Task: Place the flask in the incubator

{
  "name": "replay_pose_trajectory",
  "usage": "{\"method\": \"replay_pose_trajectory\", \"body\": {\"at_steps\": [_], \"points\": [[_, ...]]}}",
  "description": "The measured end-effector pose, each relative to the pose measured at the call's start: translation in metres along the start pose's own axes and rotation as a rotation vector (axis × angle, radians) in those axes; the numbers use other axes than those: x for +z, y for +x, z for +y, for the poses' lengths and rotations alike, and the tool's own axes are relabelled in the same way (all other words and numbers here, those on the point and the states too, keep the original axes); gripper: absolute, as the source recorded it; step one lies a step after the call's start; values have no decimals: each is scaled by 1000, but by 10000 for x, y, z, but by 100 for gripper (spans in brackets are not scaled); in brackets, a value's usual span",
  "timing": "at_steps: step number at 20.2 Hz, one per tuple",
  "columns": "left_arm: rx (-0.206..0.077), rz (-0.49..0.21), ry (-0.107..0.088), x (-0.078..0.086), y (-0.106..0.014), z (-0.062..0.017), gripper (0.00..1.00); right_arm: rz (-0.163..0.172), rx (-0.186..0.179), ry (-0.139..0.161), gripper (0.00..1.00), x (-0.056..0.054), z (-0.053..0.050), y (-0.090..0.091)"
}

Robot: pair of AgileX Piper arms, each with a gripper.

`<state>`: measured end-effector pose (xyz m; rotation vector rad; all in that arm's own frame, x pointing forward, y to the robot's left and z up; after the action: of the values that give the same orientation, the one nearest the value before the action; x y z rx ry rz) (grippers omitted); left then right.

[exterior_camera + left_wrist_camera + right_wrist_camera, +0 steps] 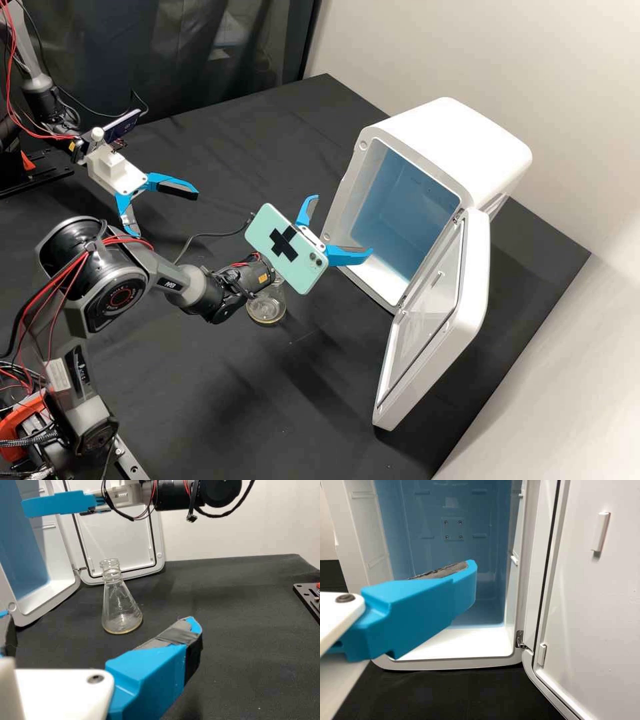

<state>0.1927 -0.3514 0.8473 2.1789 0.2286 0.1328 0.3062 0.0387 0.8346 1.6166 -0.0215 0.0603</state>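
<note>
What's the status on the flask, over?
Left gripper open, empty, above bench. Right gripper open, empty, at incubator mouth. Flask upright on bench, right arm over it. Door open.

We count one flask [120, 602], one incubator [453, 147] (with one door [433, 313], swung open), one counter [267, 400], and two grippers: the left gripper [165, 213] and the right gripper [341, 225], each with two blue fingers [170, 183].

Lab — blk bench [267, 400], flask [120, 605], incubator [453, 153]
</note>
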Motion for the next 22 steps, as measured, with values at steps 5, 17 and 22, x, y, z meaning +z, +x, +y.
{"method": "replay_pose_trajectory", "body": {"at_steps": [5,17,22], "points": [[-82,19,23,-181,279,-225,100,-1,1,4,100,1,1,0],[-122,59,-3,-388,441,-357,100,-4,20,-1,100,370,8,-482],[-103,63,6,-391,431,-305,100,-42,-1,22,100,494,42,-727]]}}
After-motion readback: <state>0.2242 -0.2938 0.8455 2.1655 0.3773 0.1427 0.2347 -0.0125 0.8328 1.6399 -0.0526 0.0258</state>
